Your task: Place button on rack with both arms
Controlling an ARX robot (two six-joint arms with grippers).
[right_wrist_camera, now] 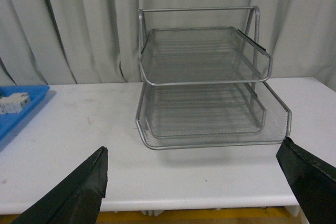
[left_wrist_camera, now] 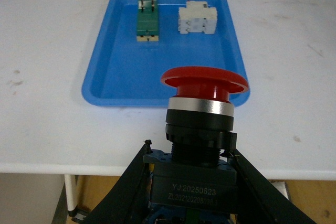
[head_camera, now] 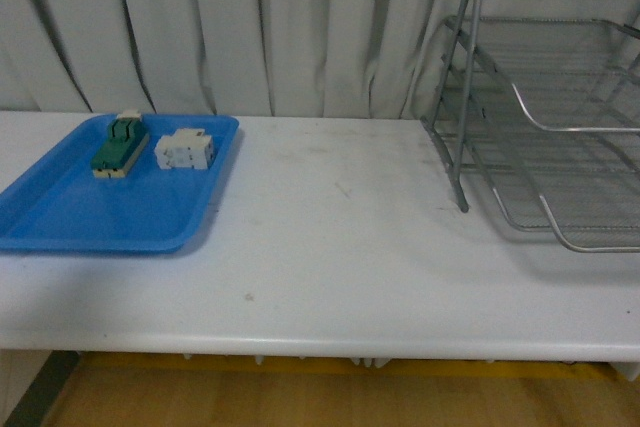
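My left gripper [left_wrist_camera: 189,156] is shut on the button [left_wrist_camera: 202,103]. The button has a round red mushroom cap, a silver ring and a dark boxy body with printed numbers. It is held off the near edge of the table, short of the blue tray [left_wrist_camera: 113,77]. My right gripper [right_wrist_camera: 191,171] is open and empty, its two black fingers [right_wrist_camera: 79,192] spread wide. It faces the silver wire-mesh rack [right_wrist_camera: 202,85], which stands on the table ahead of it. The rack also shows at the right of the front view [head_camera: 545,117]. Neither arm shows in the front view.
The blue tray [head_camera: 60,207] lies at the table's left. It holds a green-and-cream switch block [head_camera: 120,145] and a white block [head_camera: 185,150]. A grey curtain [head_camera: 250,27] hangs behind the white table [head_camera: 330,237]. The table's front edge [head_camera: 320,342] runs below.
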